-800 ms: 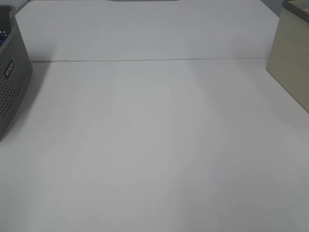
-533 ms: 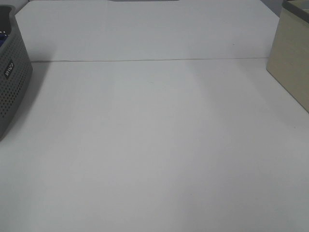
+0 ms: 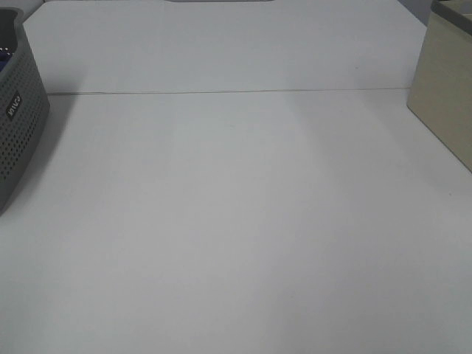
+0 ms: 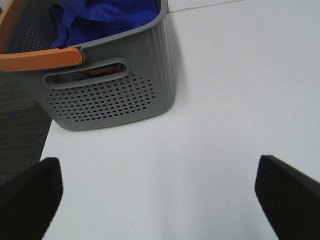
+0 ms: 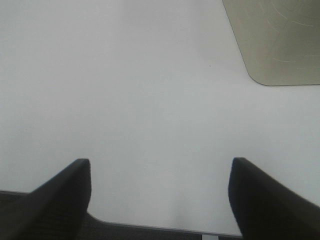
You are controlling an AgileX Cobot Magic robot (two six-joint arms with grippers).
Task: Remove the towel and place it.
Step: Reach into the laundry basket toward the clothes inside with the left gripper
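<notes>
The royal-blue towel lies bunched inside the grey perforated basket, which has an orange handle. In the exterior high view only the basket's side shows at the far left, with a sliver of blue at its rim. My left gripper is open and empty, hovering over the white table a short way in front of the basket. My right gripper is open and empty over bare table near its front edge. Neither gripper shows in the exterior high view.
A beige box stands at the right edge of the table; its rounded corner shows in the right wrist view. A seam runs across the white table. Dark floor lies beyond the table's edge beside the basket.
</notes>
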